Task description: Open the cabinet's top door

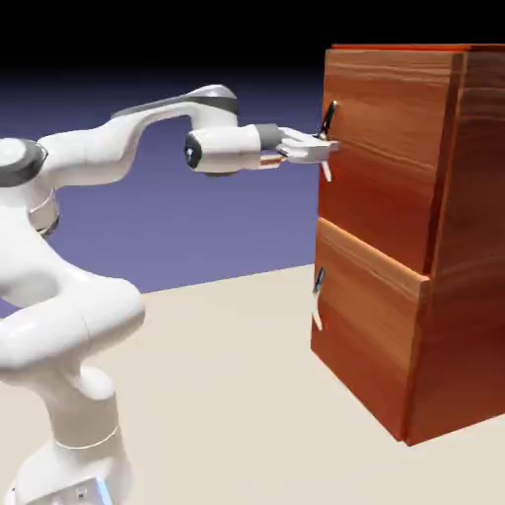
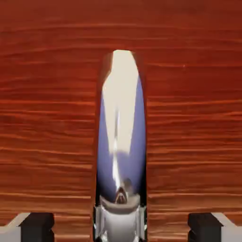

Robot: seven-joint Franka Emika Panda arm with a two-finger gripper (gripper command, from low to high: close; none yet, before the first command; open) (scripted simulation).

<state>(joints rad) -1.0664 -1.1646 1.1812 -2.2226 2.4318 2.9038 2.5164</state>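
The reddish-brown wood-grain cabinet (image 1: 434,296) stands at the right of the exterior view. Its top door (image 1: 380,178) lies flush and carries a small curved handle (image 1: 328,123) at its left edge. My gripper (image 1: 330,150) reaches level to that handle, its fingers on either side of it. The door's wood (image 2: 52,118) fills the hand view, and the shiny handle (image 2: 120,142) stands upright in the middle. My gripper (image 2: 120,228) is open: the two fingertips (image 2: 38,226) sit far apart at the bottom corners, and neither touches the handle.
Below the top door sits a shorter lower panel (image 1: 370,325) with a similar handle (image 1: 317,296). The cabinet rests on the pale table (image 1: 227,395). My white arm (image 1: 69,296) rises from the lower left.
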